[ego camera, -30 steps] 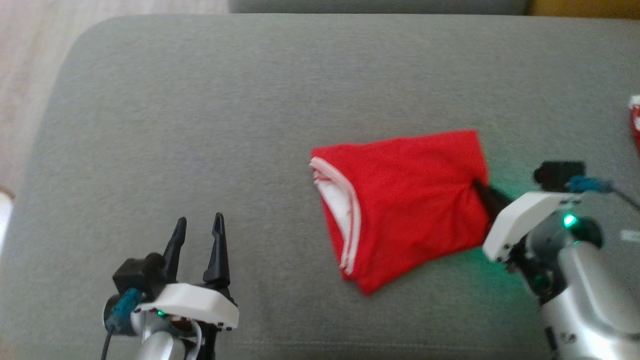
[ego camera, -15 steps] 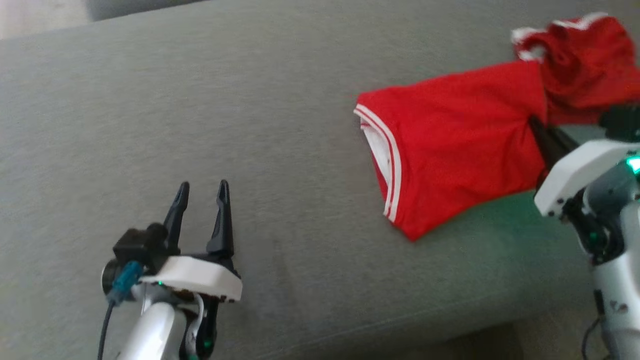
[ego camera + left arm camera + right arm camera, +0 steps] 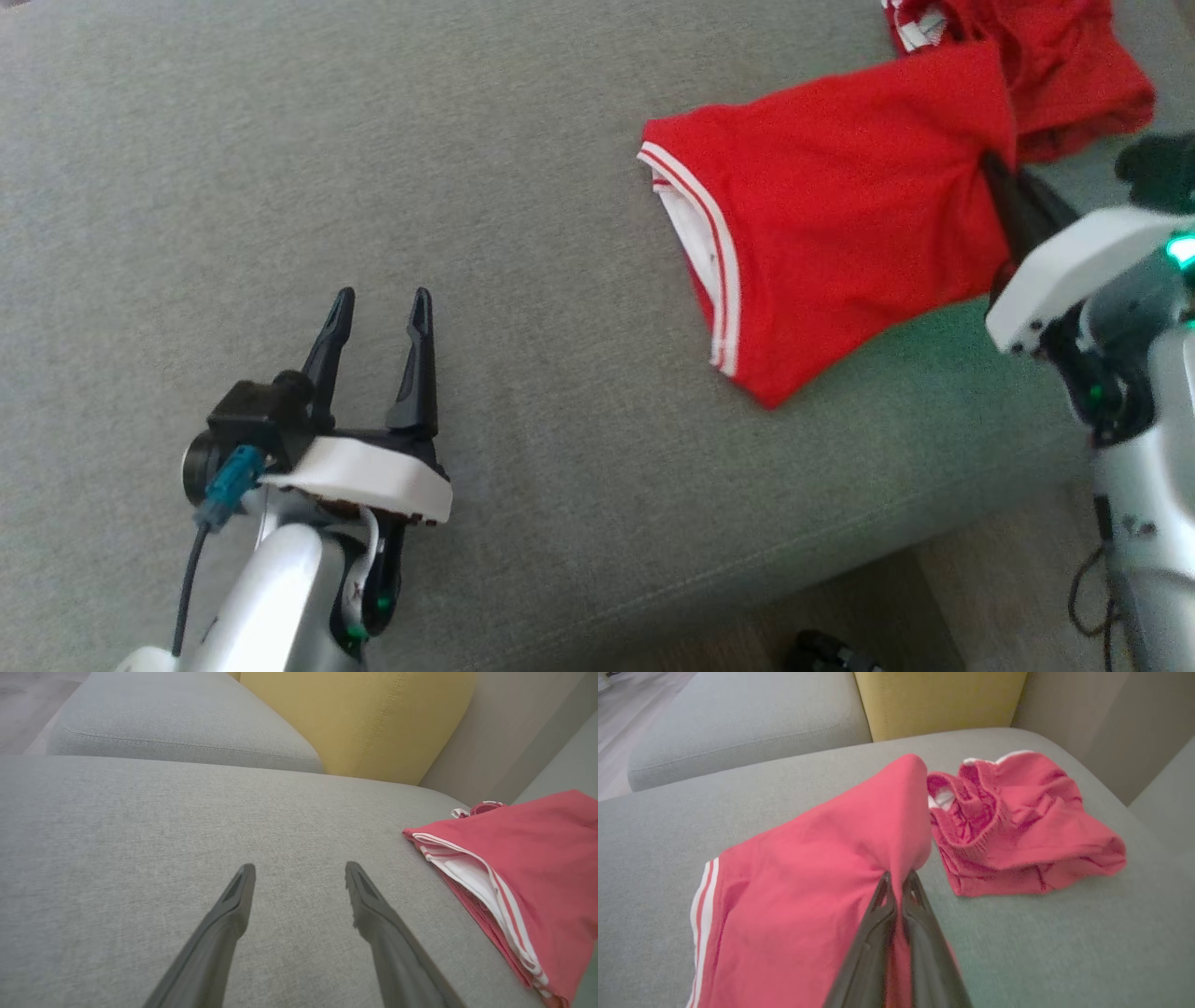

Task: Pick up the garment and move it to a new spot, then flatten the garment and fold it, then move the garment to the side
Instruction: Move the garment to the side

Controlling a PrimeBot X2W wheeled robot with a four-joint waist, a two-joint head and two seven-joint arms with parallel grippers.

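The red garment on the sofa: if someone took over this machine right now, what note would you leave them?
Left gripper: open, holding nothing, over the bare grey cushion.
Right gripper: shut on one edge of the folded garment; that edge is raised, the rest lies on the cushion.
A second, crumpled red garment lies just beyond it.
Done: the garment looks folded.
Left: probably set it aside and let go.

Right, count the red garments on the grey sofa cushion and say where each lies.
2. The folded red cloth garment with white stripes lies on the grey fabric cushion, its edge pinched by the right gripper. The crumpled red cloth garment sits just beyond it.
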